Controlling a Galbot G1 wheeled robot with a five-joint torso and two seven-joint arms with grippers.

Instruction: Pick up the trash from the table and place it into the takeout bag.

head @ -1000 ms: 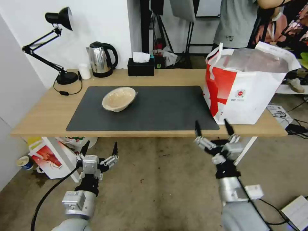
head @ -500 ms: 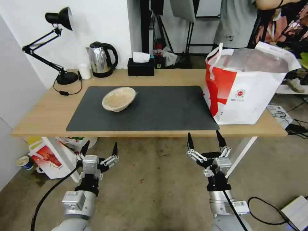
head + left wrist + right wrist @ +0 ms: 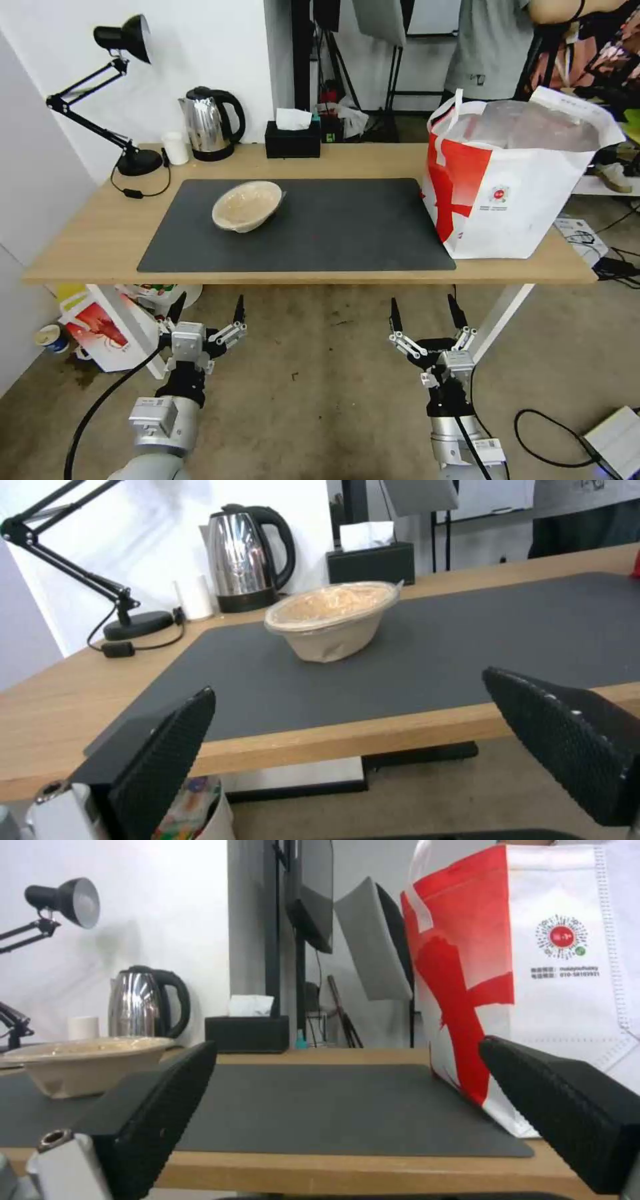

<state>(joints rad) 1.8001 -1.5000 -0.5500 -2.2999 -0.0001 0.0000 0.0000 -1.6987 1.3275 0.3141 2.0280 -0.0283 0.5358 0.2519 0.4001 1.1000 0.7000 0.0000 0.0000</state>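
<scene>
**Head view: one bowl left on the mat**

Head view shows the beige bowl [image 3: 247, 205] alone on the dark mat [image 3: 347, 227], left of centre, well apart from the takeout bag [image 3: 513, 180] standing at the right end of the table [image 3: 87, 233]. No other trash lies on the table, so by my judgement only this bowl is left to bag.

Both grippers hang low in the frame, below the table's near edge: the left gripper [image 3: 207, 310] at lower left, the right gripper [image 3: 425, 313] at lower centre-right, each with jaws spread and empty.

Along the table's far edge stand a lamp [image 3: 127, 40], a kettle [image 3: 210, 123], a small white cup [image 3: 176, 147] and a tissue box [image 3: 293, 138]. Below is bare concrete floor [image 3: 320, 387].
</scene>
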